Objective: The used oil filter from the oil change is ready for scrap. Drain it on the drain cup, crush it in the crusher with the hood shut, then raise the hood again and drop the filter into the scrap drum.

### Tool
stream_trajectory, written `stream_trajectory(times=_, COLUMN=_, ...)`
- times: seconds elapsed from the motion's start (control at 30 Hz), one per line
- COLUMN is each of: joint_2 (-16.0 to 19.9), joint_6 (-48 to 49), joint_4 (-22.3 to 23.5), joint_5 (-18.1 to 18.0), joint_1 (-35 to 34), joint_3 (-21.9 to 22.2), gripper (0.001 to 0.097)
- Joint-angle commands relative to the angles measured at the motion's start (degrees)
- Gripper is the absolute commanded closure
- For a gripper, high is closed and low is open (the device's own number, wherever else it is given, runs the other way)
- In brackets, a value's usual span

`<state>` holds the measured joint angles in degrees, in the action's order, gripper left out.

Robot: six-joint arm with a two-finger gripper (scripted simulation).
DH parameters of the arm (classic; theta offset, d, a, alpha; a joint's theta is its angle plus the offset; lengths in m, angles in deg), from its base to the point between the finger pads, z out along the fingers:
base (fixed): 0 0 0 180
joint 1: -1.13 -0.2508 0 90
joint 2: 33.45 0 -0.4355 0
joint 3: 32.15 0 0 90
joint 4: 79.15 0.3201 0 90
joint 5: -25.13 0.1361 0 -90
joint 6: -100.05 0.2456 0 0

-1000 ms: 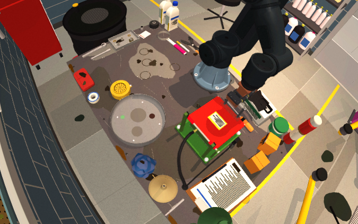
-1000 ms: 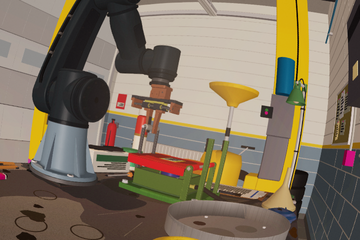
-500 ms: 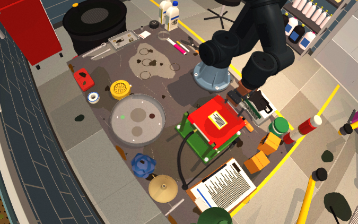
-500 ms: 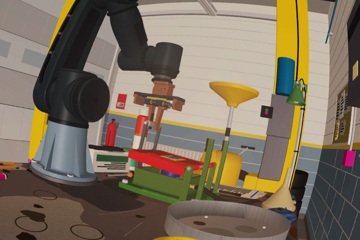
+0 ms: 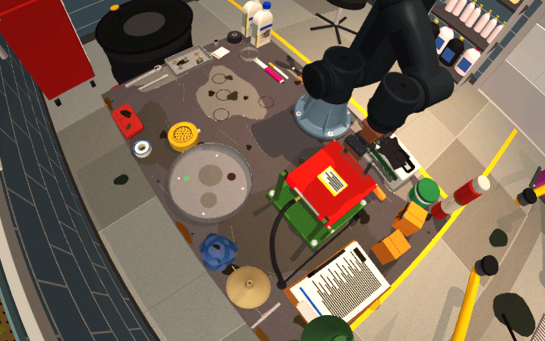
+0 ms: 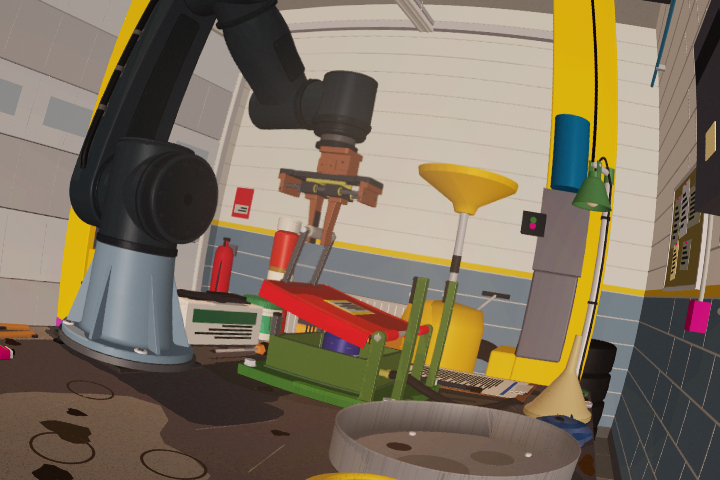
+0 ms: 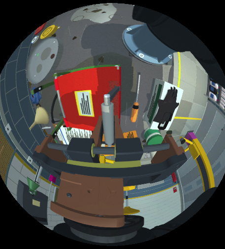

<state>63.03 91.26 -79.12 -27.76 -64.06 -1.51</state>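
Note:
The red hood (image 5: 331, 183) (image 6: 333, 312) stands tilted over the green crusher base (image 5: 304, 214) (image 6: 327, 368), raised at the arm's side and hinged at the far side, with the blue filter (image 6: 341, 343) lying underneath it. My gripper (image 6: 322, 232) (image 7: 106, 145) is closed on the hood's grey handle bar (image 7: 107, 118) (image 6: 311, 233) above that raised edge. The yellow drain cup (image 5: 183, 135) sits behind the round grey pan. The black scrap drum (image 5: 145, 36) stands beyond the table's far left corner.
The grey pan (image 5: 210, 182) lies left of the crusher. A clipboard (image 5: 337, 285), orange boxes (image 5: 409, 218), a green jar (image 5: 424, 193) and a screwdriver (image 7: 135, 108) crowd the crusher's other sides. A black hose (image 5: 275, 237) loops off its front. My base (image 5: 323, 114) stands behind.

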Motion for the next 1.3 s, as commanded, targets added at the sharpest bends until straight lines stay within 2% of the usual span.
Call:
stream_trajectory(times=0.0, joint_2=-0.12, joint_6=-0.32, joint_4=-0.04, joint_5=-0.53, joint_1=0.33, joint_3=-0.45, gripper=0.0966)
stream_trajectory(times=0.63, joint_2=0.33, joint_6=-9.52, joint_4=-0.04, joint_5=-11.32, joint_1=9.54, joint_3=-11.69, gripper=0.0966)
stream_trajectory(times=1.27, joint_2=6.40, joint_6=-21.38, joint_4=-0.04, joint_5=-19.88, joint_1=21.39, joint_3=-26.33, gripper=0.0966)
